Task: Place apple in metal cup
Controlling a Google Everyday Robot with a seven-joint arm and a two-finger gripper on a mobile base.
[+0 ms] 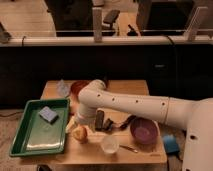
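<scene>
The apple [80, 134], small, yellow-orange with a reddish blush, lies on the wooden table [130, 90] near its front left, just right of the green tray. My white arm reaches in from the right and bends down over the table. My gripper [75, 126] hangs at its end, directly above and well clear of the apple. A dark upright cylinder [100, 120] that looks like the metal cup stands just right of the gripper, partly behind the arm.
A green tray [30, 145] with a blue sponge [48, 114] sits at the left. An orange-brown bowl [77, 88] stands at the back. A purple bowl [144, 131] is at the right and a pale cup [109, 144] at the front. A blue object [170, 144] lies off the right edge.
</scene>
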